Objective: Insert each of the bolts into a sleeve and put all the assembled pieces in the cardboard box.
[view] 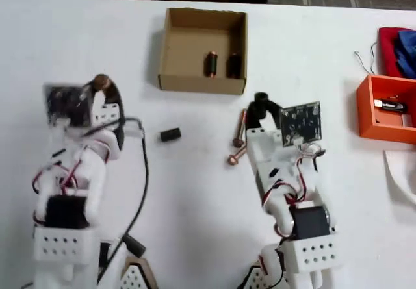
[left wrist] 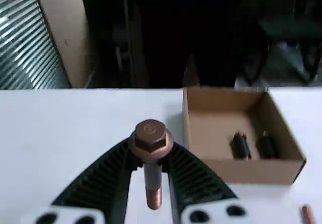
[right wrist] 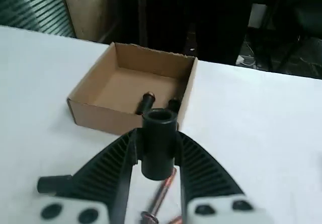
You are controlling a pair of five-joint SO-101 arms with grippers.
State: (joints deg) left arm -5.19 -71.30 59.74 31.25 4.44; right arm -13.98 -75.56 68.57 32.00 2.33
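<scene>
We are gripping a bolt (left wrist: 150, 136) in our left hand (left wrist: 150, 154). The ribbed fingers are pressing on the shank just below the hex head, and the head is sticking out past the fingertips. In the high view this hand is hanging over the left part of the desk (view: 195, 204), well apart from the box (view: 201, 84).

We are holding a black sleeve (right wrist: 159, 143) in our right hand (right wrist: 159, 151), with the fingers clamping its sides and its open bore showing at the far end. This hand is sitting near the box corner closest to that arm, without touching it.

The box is standing open at the far side of the desk. Two assembled pieces (view: 212, 63) are lying side by side in its right half. One is showing copper and the other is looking dark.

A spare sleeve (view: 170, 134) is lying on its side on the desk between the arms, on the near side of the box. Two loose bolts (view: 241, 128) are lying close together just beside the right arm. One is running lengthwise toward the box and the other is lying at an angle below it.

An orange tray (view: 383, 126) is sitting at the desk's right edge with a small dark object in it, and a red cloth (view: 389, 45) is lying behind it.
</scene>
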